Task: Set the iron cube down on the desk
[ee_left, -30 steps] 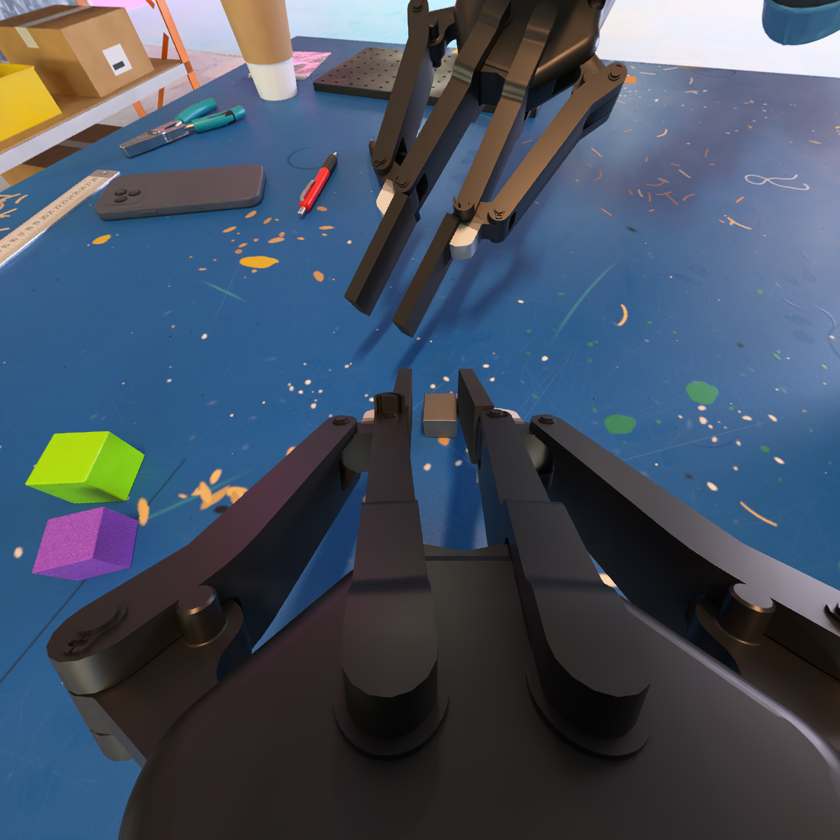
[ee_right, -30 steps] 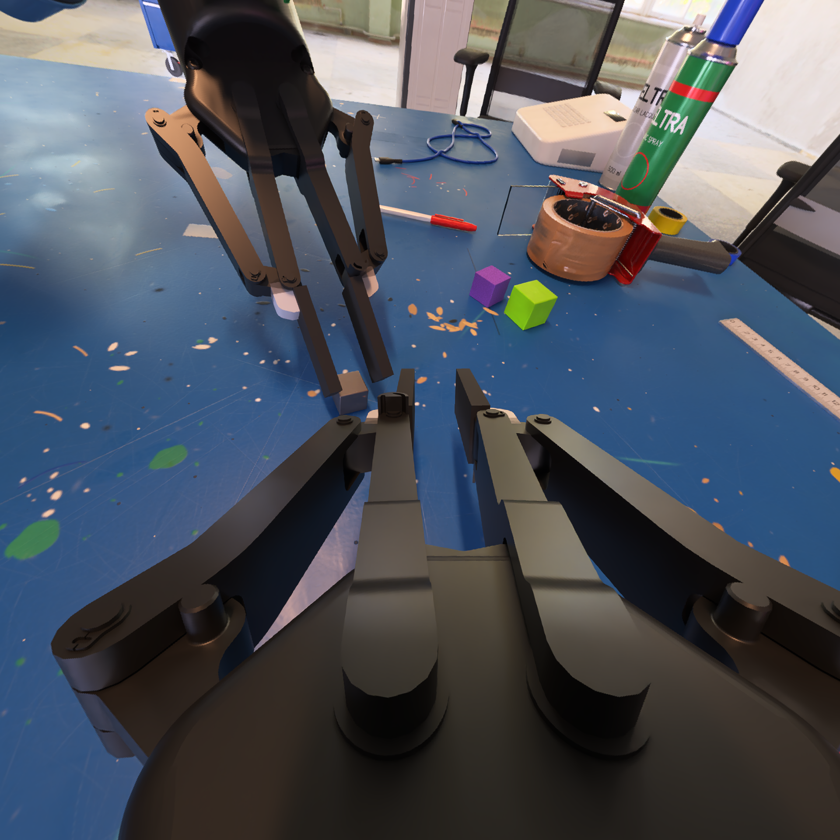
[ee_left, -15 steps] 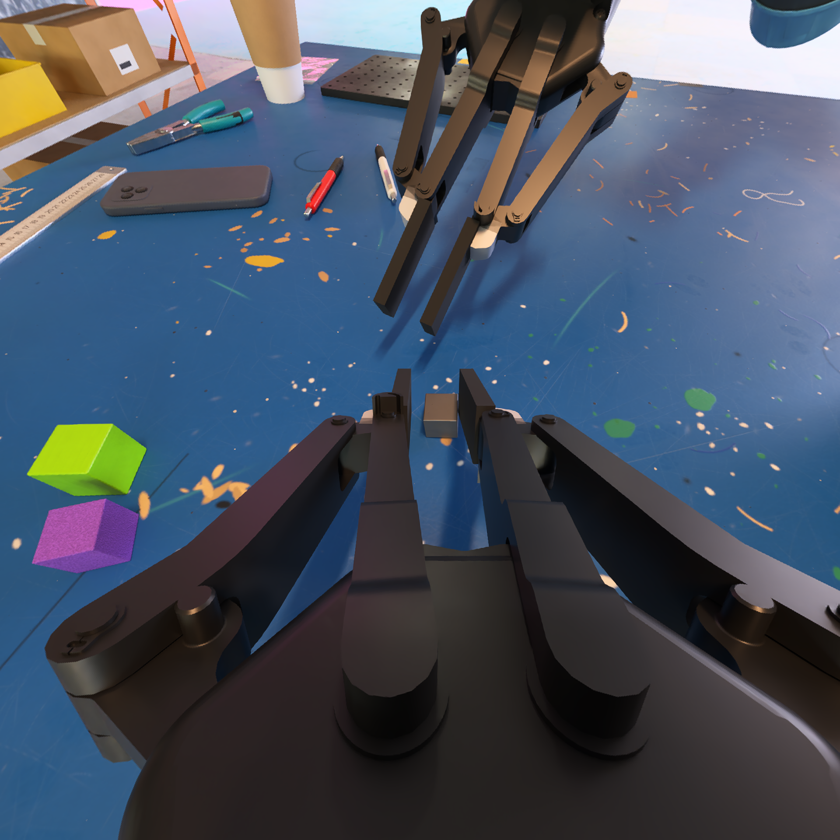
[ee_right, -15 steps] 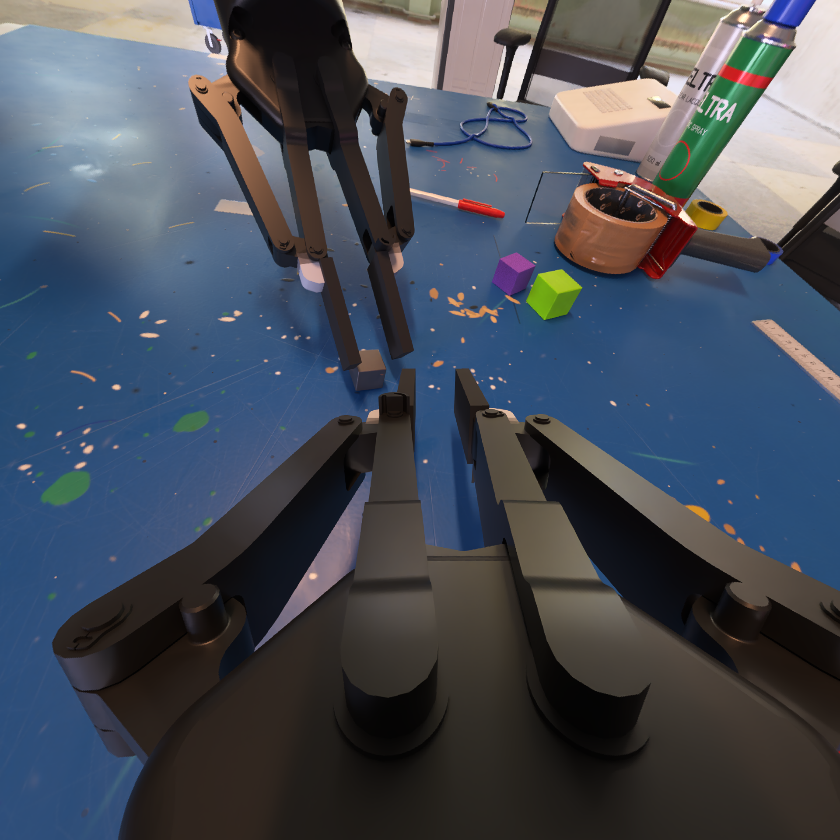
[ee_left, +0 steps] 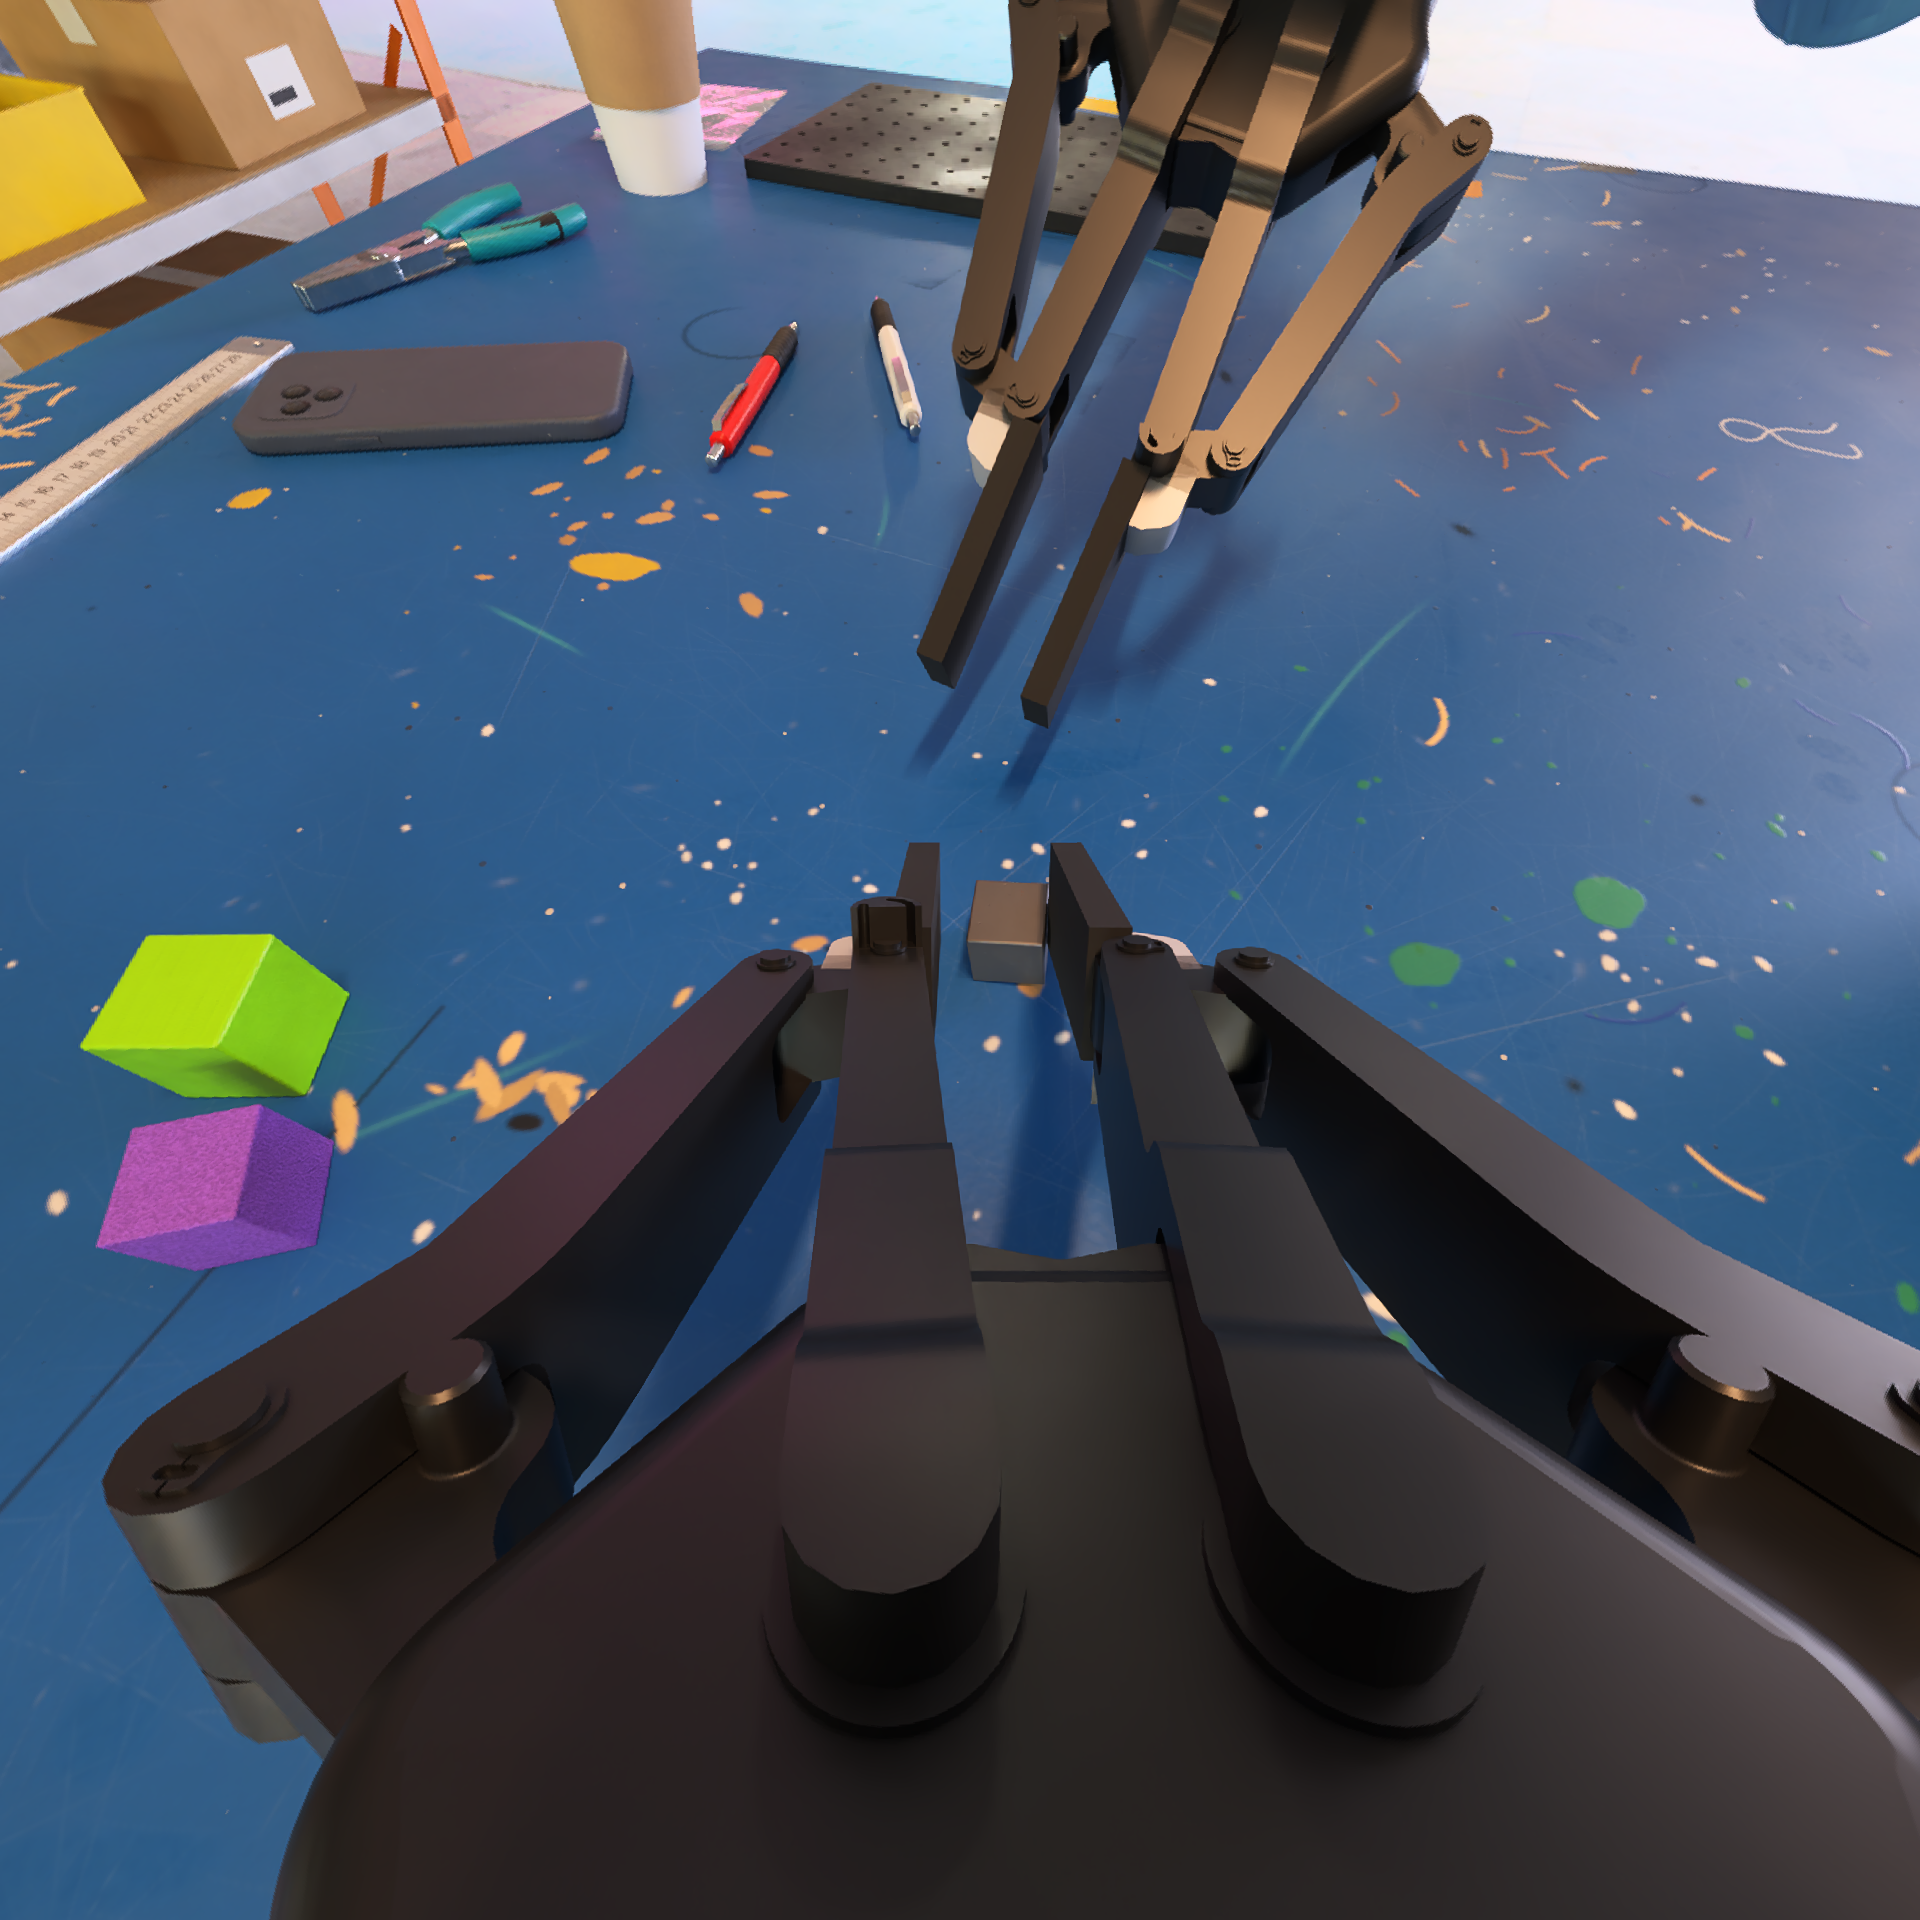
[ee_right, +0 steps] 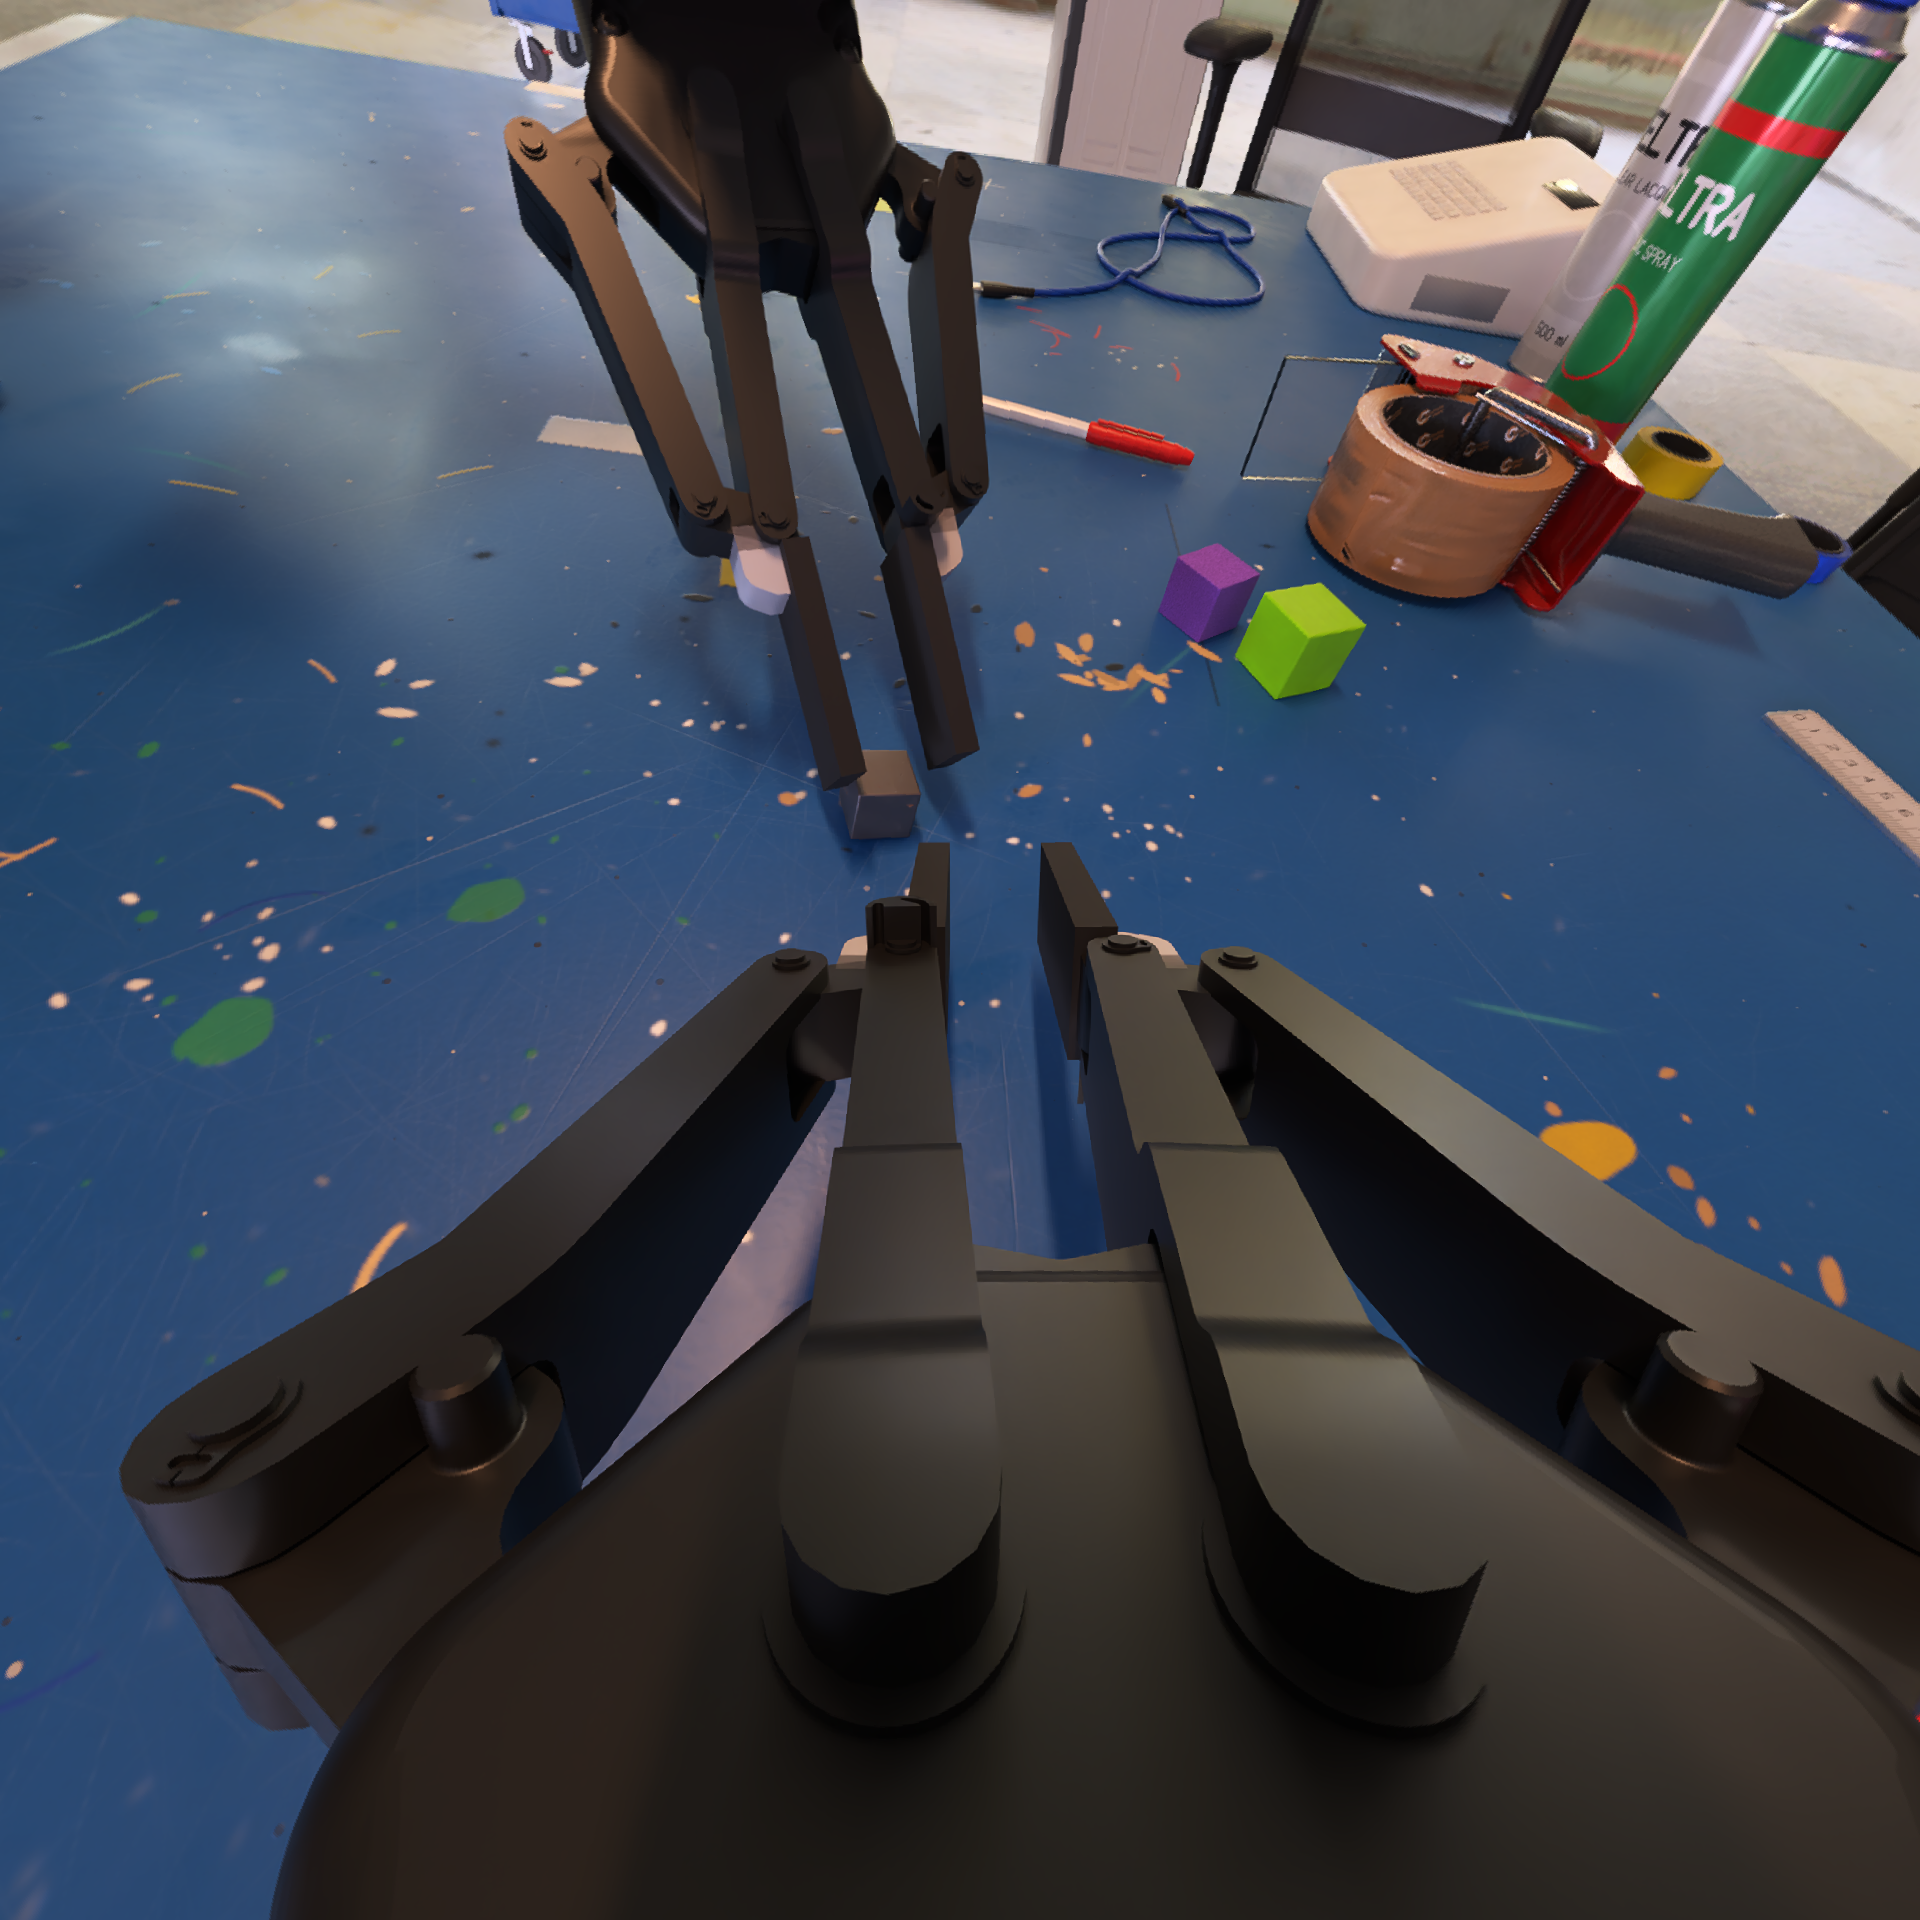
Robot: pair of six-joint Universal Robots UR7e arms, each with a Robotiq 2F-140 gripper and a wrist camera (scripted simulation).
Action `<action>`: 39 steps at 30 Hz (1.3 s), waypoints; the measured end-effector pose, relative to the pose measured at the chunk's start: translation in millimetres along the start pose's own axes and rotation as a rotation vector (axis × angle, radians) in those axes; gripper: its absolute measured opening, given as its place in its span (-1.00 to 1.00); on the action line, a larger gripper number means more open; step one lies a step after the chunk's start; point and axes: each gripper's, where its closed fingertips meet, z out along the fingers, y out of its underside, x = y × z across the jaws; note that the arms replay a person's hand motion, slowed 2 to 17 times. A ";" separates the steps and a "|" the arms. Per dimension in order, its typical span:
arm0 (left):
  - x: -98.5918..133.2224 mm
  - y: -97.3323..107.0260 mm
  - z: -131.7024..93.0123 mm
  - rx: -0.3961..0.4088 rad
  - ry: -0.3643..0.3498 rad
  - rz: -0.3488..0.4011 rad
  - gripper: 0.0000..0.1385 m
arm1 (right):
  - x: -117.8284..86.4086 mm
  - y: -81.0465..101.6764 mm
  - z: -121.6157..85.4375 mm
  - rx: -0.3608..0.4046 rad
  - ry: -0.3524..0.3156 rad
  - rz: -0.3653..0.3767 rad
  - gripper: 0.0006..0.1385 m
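Observation:
The iron cube [ee_left: 1006,930] is small and grey. It rests on the blue desk [ee_left: 1455,644] between my left gripper's [ee_left: 992,862] fingertips, against the right finger, with a gap to the left finger. The right wrist view shows the cube [ee_right: 881,800] sitting on the desk under the left gripper's [ee_right: 899,764] tips. My right gripper [ee_right: 992,862] is slightly open and empty, hovering above the desk a short way from the cube. It also shows in the left wrist view [ee_left: 987,696], beyond the cube.
A green cube [ee_left: 213,1013] and a purple cube [ee_left: 213,1184] lie to the left. A phone [ee_left: 436,395], red pen [ee_left: 753,390], marker [ee_left: 896,364] and pliers [ee_left: 436,244] lie farther back. A tape dispenser [ee_right: 1455,499] and spray can [ee_right: 1714,229] stand nearby.
My right gripper has drawn back from the left gripper and the cube. The cube has stayed on the desk between the left fingers.

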 end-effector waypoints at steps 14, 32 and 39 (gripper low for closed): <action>-1.5 1.3 -1.2 0.002 0.011 -0.015 -0.60 | -9.0 6.8 -2.2 -0.037 -0.024 -0.021 -0.65; -1.5 1.2 -1.1 0.004 0.017 -0.016 -0.60 | -8.9 6.0 -3.2 -0.028 -0.022 -0.011 -0.64; -1.3 1.3 -1.0 0.003 0.019 -0.016 -0.60 | -9.8 6.7 -2.5 -0.036 -0.018 -0.019 -0.64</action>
